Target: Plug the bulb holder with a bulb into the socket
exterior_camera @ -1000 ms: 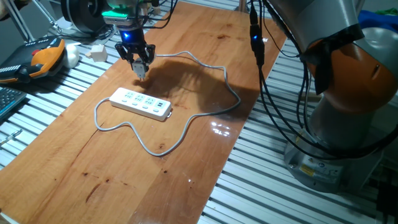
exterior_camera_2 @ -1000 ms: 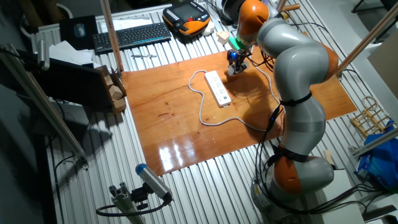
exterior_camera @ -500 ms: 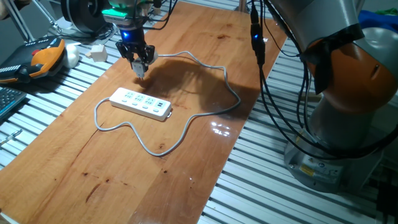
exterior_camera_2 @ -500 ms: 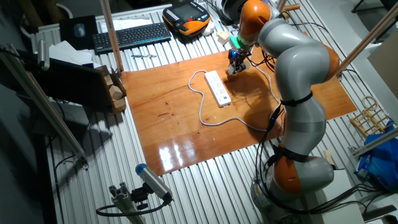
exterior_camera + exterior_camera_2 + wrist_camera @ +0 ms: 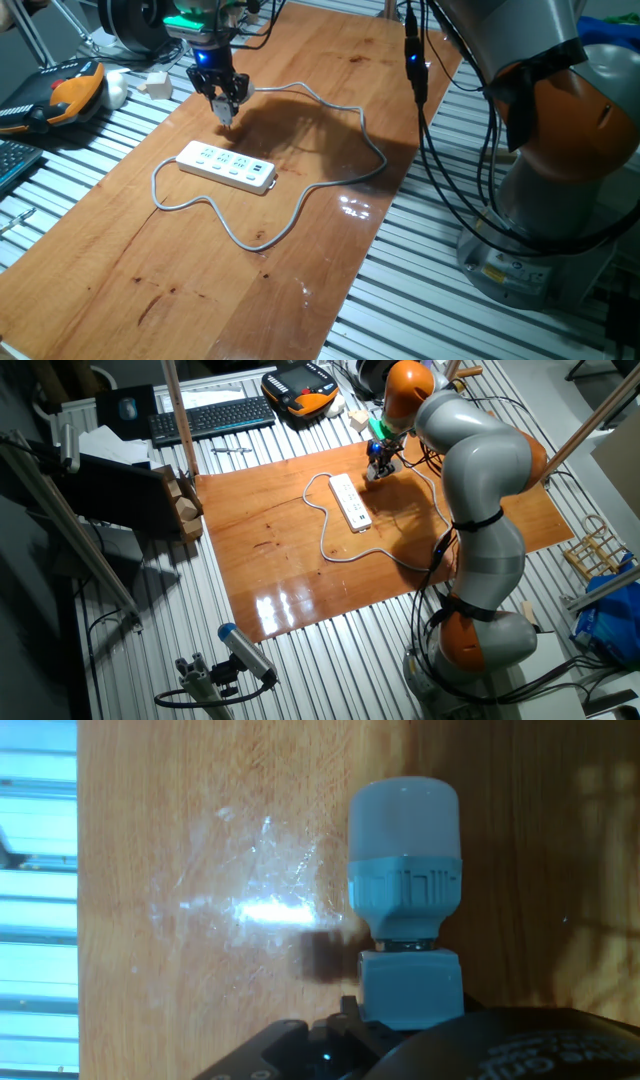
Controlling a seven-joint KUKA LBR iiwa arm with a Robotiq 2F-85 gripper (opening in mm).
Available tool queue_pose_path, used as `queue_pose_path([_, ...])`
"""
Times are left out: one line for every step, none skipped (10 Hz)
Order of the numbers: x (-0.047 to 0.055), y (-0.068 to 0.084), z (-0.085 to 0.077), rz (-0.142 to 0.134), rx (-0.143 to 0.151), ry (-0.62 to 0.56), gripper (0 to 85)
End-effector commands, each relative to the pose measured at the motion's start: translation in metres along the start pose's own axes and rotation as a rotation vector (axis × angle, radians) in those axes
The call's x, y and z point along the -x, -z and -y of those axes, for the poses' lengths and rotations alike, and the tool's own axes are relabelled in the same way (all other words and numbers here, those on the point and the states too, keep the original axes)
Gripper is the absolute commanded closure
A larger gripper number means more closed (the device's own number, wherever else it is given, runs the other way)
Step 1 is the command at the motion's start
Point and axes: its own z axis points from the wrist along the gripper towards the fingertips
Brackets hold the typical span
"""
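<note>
Hand view first: the bulb holder (image 5: 411, 992) sits clamped at my gripper (image 5: 400, 1020), white blocky body with its lower end hidden by the black gripper housing, and the bulb (image 5: 403, 820) sticks out past it over bare wood. I read the fingers as clenched on the holder; the fingertips themselves are hidden there.

From one fixed view, my gripper (image 5: 226, 108) hangs above the wooden table (image 5: 330, 60), near the far-left part of the board, with a small white piece at its tip that I take for the holder, too small to detail. The socket (image 5: 227, 166) lies flat on the wood, nearer the camera and apart from the gripper tip. Its pale grey cable (image 5: 340, 175) loops across the board.

From the other fixed view, the gripper (image 5: 377, 462) is just beside one short end of the socket (image 5: 349, 501), not touching. A keyboard (image 5: 212, 417) and an orange-black pendant (image 5: 298, 386) sit off the board.
</note>
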Motion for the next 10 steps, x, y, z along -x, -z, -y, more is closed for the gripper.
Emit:
queue_pose_path([0.0001,0.0000,0.0001,0.000,0.004,0.001,85.0])
queue_pose_path([0.0001,0.0000,0.0001,0.008,0.013,-0.009,85.0])
queue_pose_path([0.0001,0.0000,0.0001,0.048,0.015,-0.038,85.0])
queue_pose_path([0.0001,0.0000,0.0001,0.065,0.026,-0.056,85.0])
queue_pose_path([0.0001,0.0000,0.0001,0.073,0.035,-0.068,85.0])
queue_pose_path([0.0001,0.0000,0.0001,0.092,0.038,-0.079,85.0])
queue_pose_path([0.0001,0.0000,0.0001,0.100,0.044,-0.078,85.0])
queue_pose_path([0.0001,0.0000,0.0001,0.094,0.050,-0.074,85.0])
queue_pose_path([0.0001,0.0000,0.0001,0.075,0.045,-0.062,85.0])
queue_pose_path([0.0001,0.0000,0.0001,0.062,0.029,-0.020,85.0])
